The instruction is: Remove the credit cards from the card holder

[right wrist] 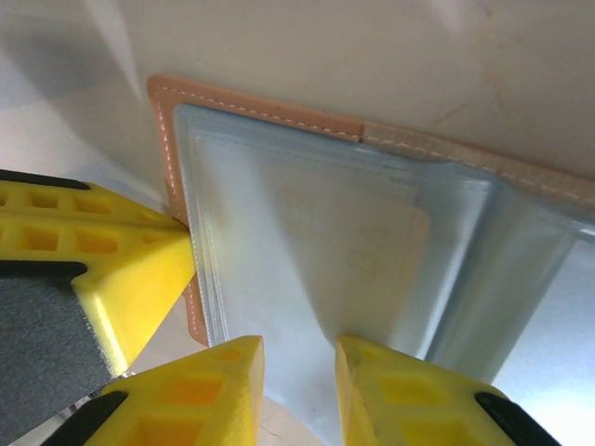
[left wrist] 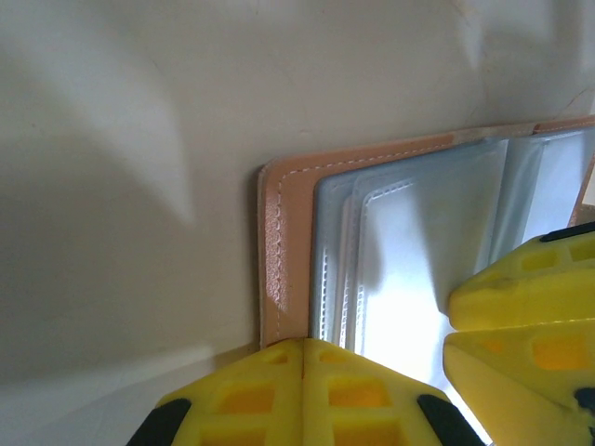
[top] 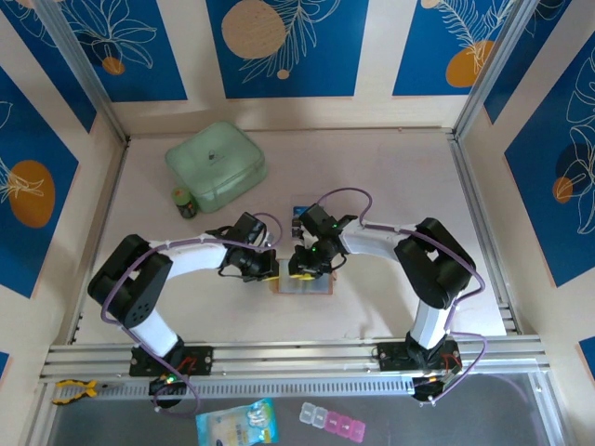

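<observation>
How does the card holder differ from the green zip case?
The card holder is small, tan and lies open; the zip case is much larger, mint green and closed. The card holder lies mid-table; the zip case sits toward the far-left corner. Both rest on the table.

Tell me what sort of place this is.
Probably a robot lab work cell: aluminium frame rails, blue printed wall panels, and a left arm and right arm bolted along a pale table.
</observation>
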Controlling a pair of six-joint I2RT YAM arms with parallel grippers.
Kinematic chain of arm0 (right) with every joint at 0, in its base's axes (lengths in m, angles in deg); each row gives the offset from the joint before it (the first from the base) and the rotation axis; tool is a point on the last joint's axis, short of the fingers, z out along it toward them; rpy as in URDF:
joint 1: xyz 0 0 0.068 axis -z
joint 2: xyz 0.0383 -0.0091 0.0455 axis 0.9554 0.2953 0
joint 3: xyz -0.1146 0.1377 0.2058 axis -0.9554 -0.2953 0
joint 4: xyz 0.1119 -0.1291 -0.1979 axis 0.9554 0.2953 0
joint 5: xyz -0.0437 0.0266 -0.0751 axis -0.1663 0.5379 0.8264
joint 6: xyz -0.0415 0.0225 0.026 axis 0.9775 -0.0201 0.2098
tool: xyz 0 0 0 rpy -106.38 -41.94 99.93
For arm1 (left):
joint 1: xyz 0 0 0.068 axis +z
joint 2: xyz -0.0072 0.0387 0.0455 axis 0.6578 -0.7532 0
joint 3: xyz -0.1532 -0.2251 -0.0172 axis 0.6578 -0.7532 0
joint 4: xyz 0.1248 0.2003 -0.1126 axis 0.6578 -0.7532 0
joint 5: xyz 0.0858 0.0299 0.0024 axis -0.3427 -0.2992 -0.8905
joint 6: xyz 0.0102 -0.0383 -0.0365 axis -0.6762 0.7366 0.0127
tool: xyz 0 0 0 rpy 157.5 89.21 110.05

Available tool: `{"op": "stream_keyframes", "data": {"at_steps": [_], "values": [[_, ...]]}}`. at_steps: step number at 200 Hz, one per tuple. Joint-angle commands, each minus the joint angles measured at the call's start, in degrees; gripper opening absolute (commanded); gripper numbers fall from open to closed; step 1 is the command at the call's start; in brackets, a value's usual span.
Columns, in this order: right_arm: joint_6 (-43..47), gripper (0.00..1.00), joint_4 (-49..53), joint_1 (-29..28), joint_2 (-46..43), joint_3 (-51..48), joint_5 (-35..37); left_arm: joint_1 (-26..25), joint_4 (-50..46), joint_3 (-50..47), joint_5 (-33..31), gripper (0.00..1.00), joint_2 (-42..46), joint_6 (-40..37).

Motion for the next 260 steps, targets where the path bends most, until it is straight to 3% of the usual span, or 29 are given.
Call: {"op": "stream_keyframes", "data": {"at_steps": [1,167,260], "values": [[0.00,0.27,3.56,-0.19,-0.05,1.20,1.47,-0.50,-2.29,-0.48,-0.64,0.05,-1.02,-1.19],[-0.13,0.27,-2.68,3.58,-3.65,-5.42,-3.43,-0.51,-3.54,1.79,-1.30,0.05,2.10,-0.71],[-1.64,0.27,-10.45,6.79,-5.08,-10.81,-9.10,-1.88,-1.26,4.91,1.45,0.19,3.42,2.33]]}}
